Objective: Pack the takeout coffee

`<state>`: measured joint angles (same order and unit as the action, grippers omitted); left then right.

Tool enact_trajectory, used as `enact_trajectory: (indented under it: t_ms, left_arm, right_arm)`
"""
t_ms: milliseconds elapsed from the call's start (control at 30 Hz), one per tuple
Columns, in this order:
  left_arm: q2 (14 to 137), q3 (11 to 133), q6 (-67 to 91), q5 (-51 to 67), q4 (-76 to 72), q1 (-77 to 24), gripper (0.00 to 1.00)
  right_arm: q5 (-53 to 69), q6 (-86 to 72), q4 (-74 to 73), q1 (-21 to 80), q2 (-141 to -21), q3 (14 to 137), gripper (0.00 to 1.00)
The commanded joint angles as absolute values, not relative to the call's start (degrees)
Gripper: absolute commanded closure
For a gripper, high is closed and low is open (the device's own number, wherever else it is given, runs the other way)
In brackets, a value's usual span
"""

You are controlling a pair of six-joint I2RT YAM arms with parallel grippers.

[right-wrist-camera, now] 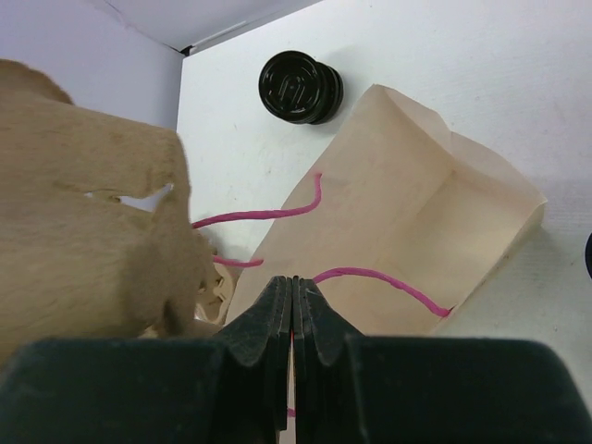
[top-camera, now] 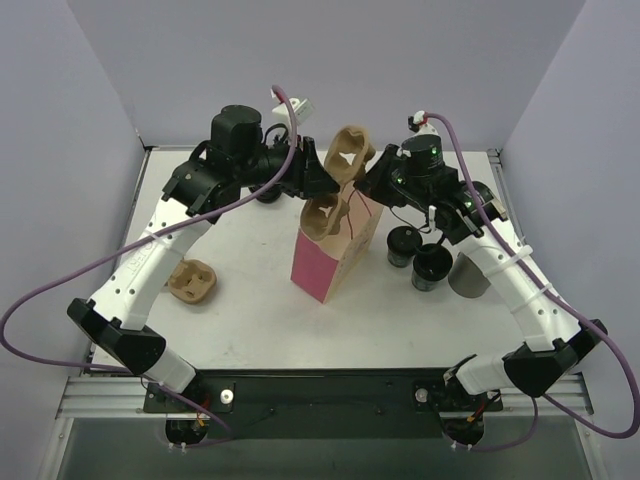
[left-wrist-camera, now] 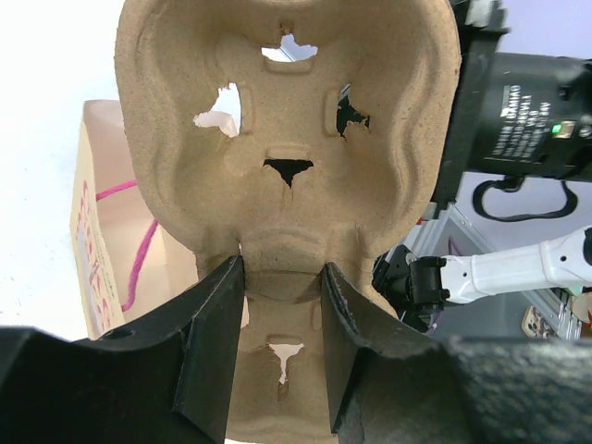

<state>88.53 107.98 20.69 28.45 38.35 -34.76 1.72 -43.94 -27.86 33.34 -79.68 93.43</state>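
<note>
The left gripper stands part-open, its jaws clamped on the central ridge of a brown pulp cup carrier. The carrier hangs upright at the top centre of the overhead view, its long axis running down toward the open mouth of the pink paper bag just below it. The right gripper is fully closed at the bag's upper right rim; whether it pinches the paper or a handle cannot be told. The takeout coffee, two lidded black cups, stands on the table just right of the bag, under the right arm and clearly nearer it. Judging from this, the carrier drops straight down into the bag, and the cups are the right arm's reach.
</note>
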Motion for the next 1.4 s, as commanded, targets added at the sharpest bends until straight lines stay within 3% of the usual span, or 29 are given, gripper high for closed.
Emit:
enact_trajectory:
  t_ms: [0, 1033, 1367]
  left_arm:
    - [88.77, 107.5, 19.69, 31.64, 36.3, -34.28, 0.73]
    - [91.23, 101.69, 18.72, 31.99, 34.54, -31.99, 0.75]
    - [91.49, 106.42, 18.72, 30.41, 34.81, -31.99, 0.75]
  right_arm:
    - [2.46, -42.63, -25.49, 32.78, -77.08, 92.99, 1.0]
    - [5.8, -38.23, -20.48, 31.47, -73.21, 87.45, 1.0]
    - [6.59, -38.14, -17.76, 31.11, -73.21, 86.49, 1.0]
